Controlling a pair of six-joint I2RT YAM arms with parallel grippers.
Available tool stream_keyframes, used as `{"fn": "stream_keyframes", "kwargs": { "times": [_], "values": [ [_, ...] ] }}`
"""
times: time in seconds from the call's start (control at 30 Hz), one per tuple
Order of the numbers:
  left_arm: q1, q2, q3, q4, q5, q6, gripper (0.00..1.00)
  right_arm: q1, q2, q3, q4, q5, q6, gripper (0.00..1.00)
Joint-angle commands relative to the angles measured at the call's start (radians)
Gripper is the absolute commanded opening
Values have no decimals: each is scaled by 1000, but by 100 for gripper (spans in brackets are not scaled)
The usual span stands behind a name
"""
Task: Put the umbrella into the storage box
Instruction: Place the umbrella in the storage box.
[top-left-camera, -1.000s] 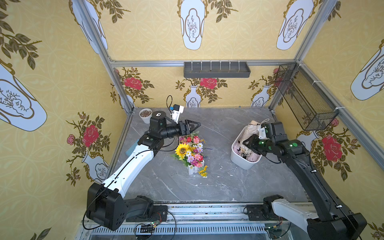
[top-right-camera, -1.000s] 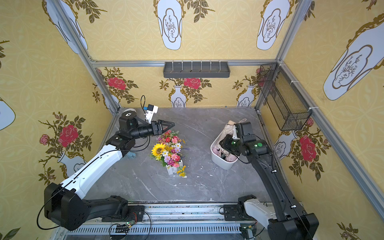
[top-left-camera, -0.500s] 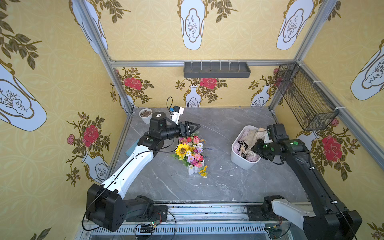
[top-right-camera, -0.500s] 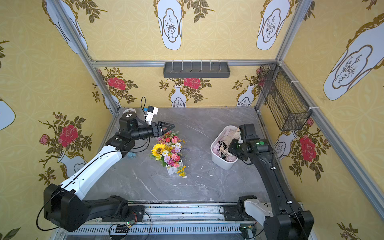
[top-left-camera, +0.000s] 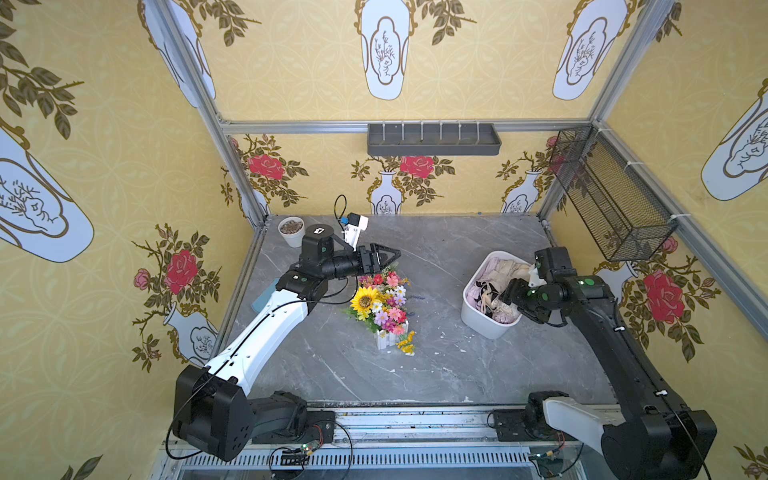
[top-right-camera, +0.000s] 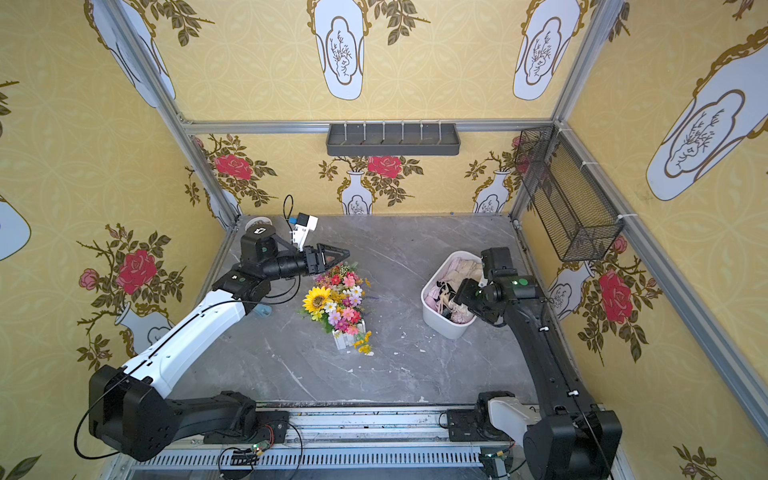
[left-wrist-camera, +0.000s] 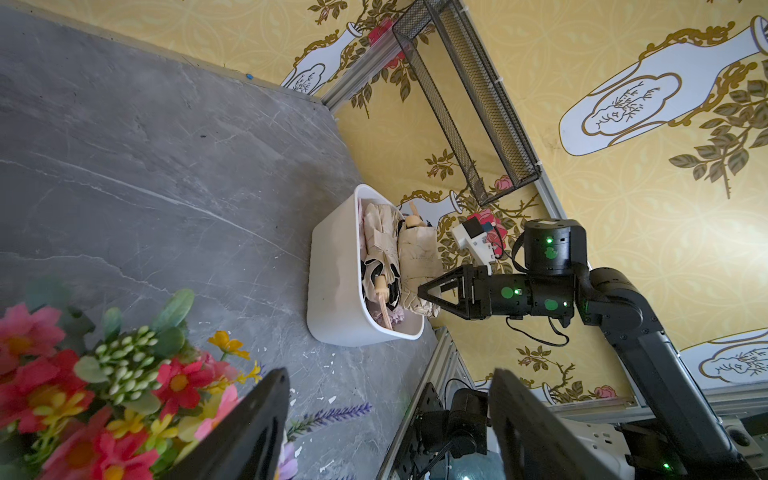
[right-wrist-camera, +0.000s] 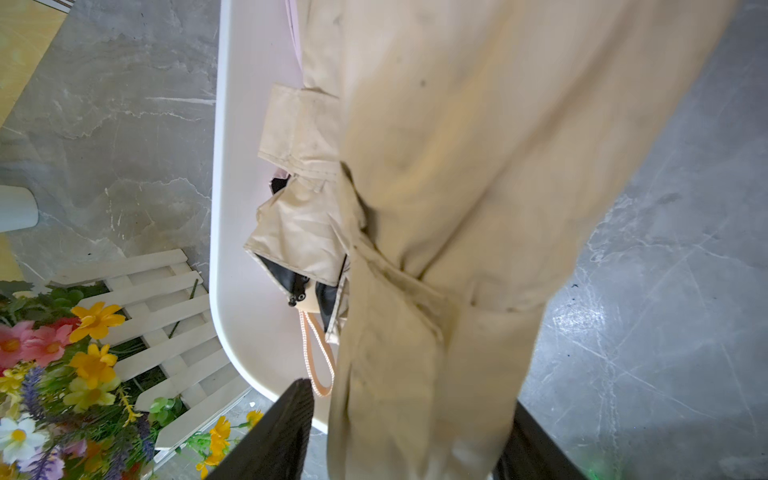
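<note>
The right gripper is positioned over the storage box, which stands on the right side of the surface. Its jaws are spread wide on either side of the beige folded umbrella, and a gap shows between one jaw and the fabric. The umbrella lies inside the box on top of other folded umbrellas and rises above the rim. The left gripper hovers above the flower arrangement with its jaws wide apart and empty.

Smooth white plastic storage box, creased matt beige cloth umbrella, grey veined stone-look tabletop, black wire-mesh basket.
</note>
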Motion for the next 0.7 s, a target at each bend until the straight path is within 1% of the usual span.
{"fn": "stream_keyframes", "kwargs": {
  "times": [0.0, 0.03, 0.1, 0.2, 0.3, 0.4, 0.43, 0.47, 0.5, 0.67],
  "values": [
    [1, 7, -5, 26, 11, -5, 80, 2, -11, 30, -25, 44, -22, 72],
    [1, 8, -7, 29, 11, -8, 80, 2, -14, 44, -42, 67, -26, 75],
    [1, 10, -11, 36, 12, -14, 80, 1, -16, 79, -82, 127, -33, 77],
    [1, 16, -11, 47, 14, -24, 80, 1, -9, 112, -109, 176, -51, 78],
    [2, 22, -9, 62, 19, -39, 79, 2, 19, 120, -102, 158, -70, 65],
    [1, 24, -9, 64, 26, -42, 78, 2, 40, 119, -85, 152, -76, 41],
    [1, 21, -11, 64, 26, -42, 77, -1, 44, 118, -80, 158, -76, 35],
    [1, 16, -13, 62, 26, -40, 77, -7, 46, 118, -75, 165, -81, 32],
    [1, 13, -14, 56, 25, -34, 77, -15, 50, 115, -70, 168, -86, 30],
    [1, 2, -21, 26, 19, -9, 77, -66, 74, 88, -32, 120, -109, 29]
  ]
}}
